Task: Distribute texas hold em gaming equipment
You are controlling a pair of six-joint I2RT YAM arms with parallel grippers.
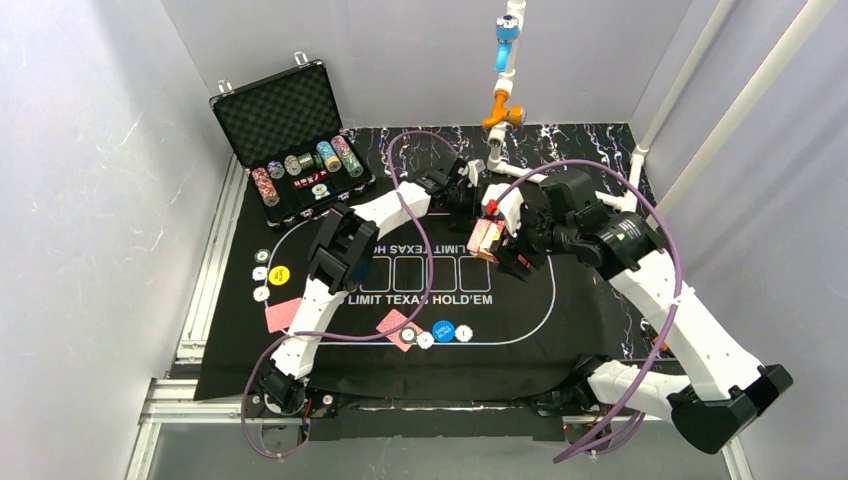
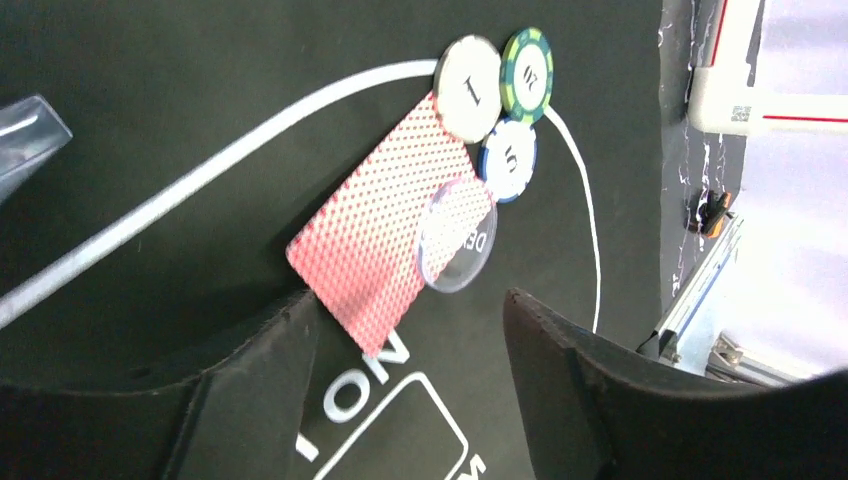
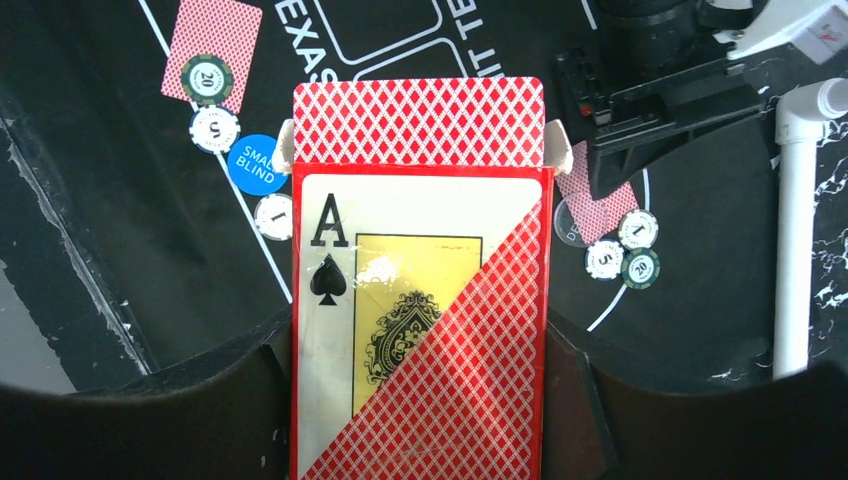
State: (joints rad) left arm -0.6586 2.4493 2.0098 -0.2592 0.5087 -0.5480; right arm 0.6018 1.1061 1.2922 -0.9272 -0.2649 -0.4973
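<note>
Clamped in the right gripper [image 3: 420, 345]: a red-and-white cardboard deck box [image 3: 420, 250], ace of spades showing
Below the empty, wide-spread left gripper [image 2: 408, 310], on the black printed mat [image 2: 150, 100]: a red-backed card [image 2: 370, 250] under a clear round button [image 2: 457, 235], three striped chips [image 2: 468, 88] touching its corner; white pipe [image 3: 795, 230] near; open black foam-lined case [image 1: 290, 125] well apart

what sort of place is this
Probably a robot lab test cell, not a card room: plain white walls close it in, aluminium rail frames its edge, and a poker mat and chip case are laid out.
</note>
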